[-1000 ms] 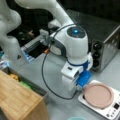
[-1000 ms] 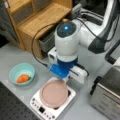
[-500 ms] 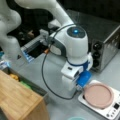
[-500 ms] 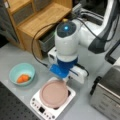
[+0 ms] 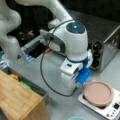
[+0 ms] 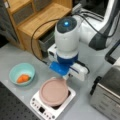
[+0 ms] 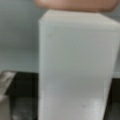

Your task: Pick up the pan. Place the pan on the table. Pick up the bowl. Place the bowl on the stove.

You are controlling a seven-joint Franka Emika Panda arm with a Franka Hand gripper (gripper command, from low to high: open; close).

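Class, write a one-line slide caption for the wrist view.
Gripper's white finger fills the view, pink pan edging the top.

Pan (image 5: 98,93): dusty-pink, flat, round; is held just above the stove (image 5: 110,107) at the view's lower right.
Gripper (image 5: 80,85): below the blue wrist section, at the pan's left edge; fingers hidden.
Table (image 5: 53,75): grey surface under arm and stove.
Toaster oven (image 5: 105,50): silver, black knobs, at the view's right behind the arm.
Wooden block (image 5: 17,100): lower left.
Bowl (image 5: 76,118): teal rim at the view's bottom edge.
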